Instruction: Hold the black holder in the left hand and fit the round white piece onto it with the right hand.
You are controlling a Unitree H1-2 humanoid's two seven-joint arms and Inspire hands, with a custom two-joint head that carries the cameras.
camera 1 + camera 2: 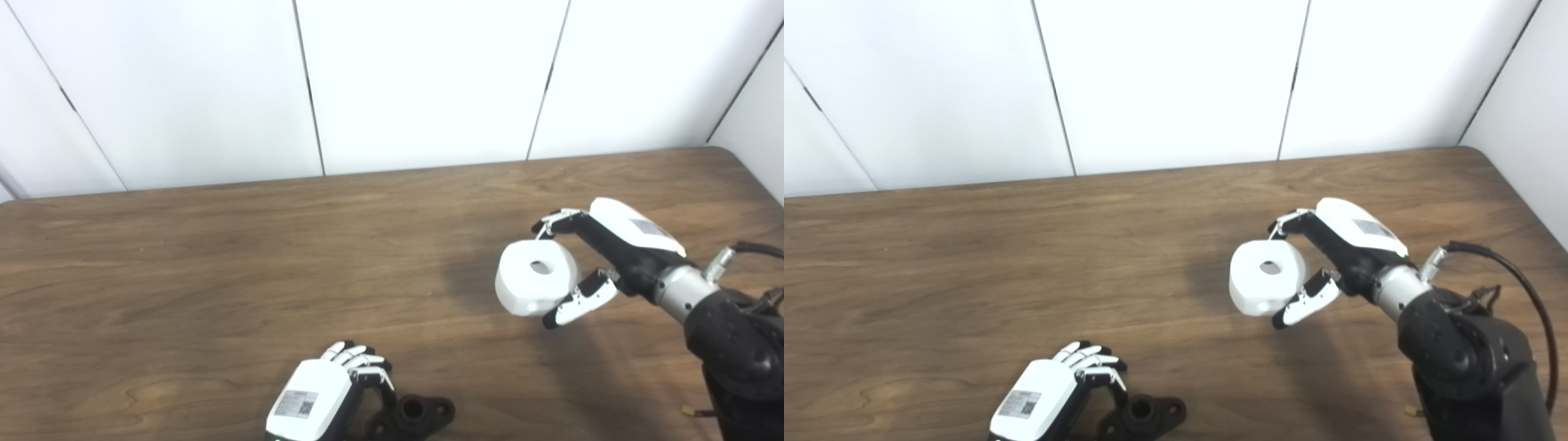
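Holder (411,414) at left hand; round piece (534,277) raised far right.

Counts, both eye views agree: 1 table (184,257), wood. 1 black holder (416,415) at the left hand, w/ 1 raised collar in its middle. 1 round white piece (534,277), w/ 1 hole thru the top face. 2 hands: 1 left hand (324,392), 1 right hand (603,257). 1 label patch on the back of each hand, so 2 labels total. 1 cable (1519,275) on the right arm. Wall (429,79) behind: 5 white panels in the left eye view, 4 dark seams btwn them.
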